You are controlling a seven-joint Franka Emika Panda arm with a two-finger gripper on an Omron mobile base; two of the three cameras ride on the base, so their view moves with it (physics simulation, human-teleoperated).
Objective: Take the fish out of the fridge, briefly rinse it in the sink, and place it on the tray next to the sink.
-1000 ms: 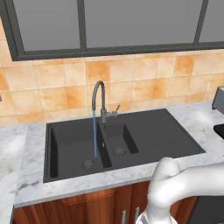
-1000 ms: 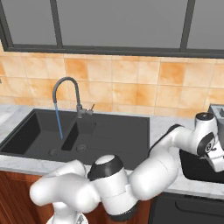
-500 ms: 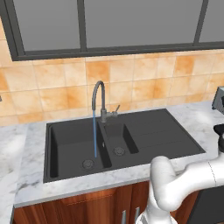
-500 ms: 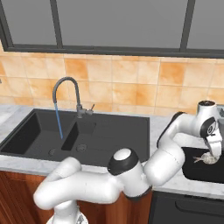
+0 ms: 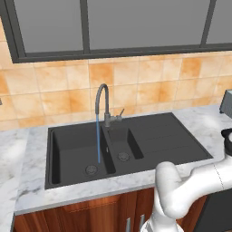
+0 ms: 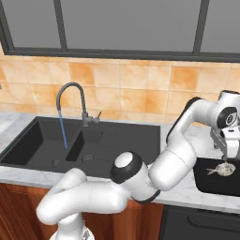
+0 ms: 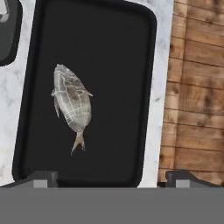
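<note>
In the left base view, the black double-basin sink [image 5: 122, 145] sits in the middle of the frame, set into a marble counter [image 5: 27, 181]. The gooseneck tap [image 5: 103, 102] rises behind the divider, and a thin stream of water [image 5: 98, 140] falls from it into the left basin. The white arm [image 5: 190, 190] bends across the lower right and runs off the right edge. Orange wall tiles [image 5: 136, 86] fill the band above the sink, under a dark-framed window [image 5: 136, 27]

In the right base view, the sink lies at left centre and the arm sweeps from the bottom up to the right side. The gripper [image 6: 226, 154] hangs at the right edge, fingers pointing down and spread apart, just above the fish [image 6: 220, 170], holding nothing. The fish lies on the black tray [image 6: 206, 180] at lower right, on the counter beside the sink

In the hand view, the fish rests left of centre on the tray, tail toward the bottom of the frame. The two finger tips [image 7: 43, 179] stand wide apart at the bottom edge, clear of the fish. Wooden flooring [image 7: 197, 87] fills the right side
</note>
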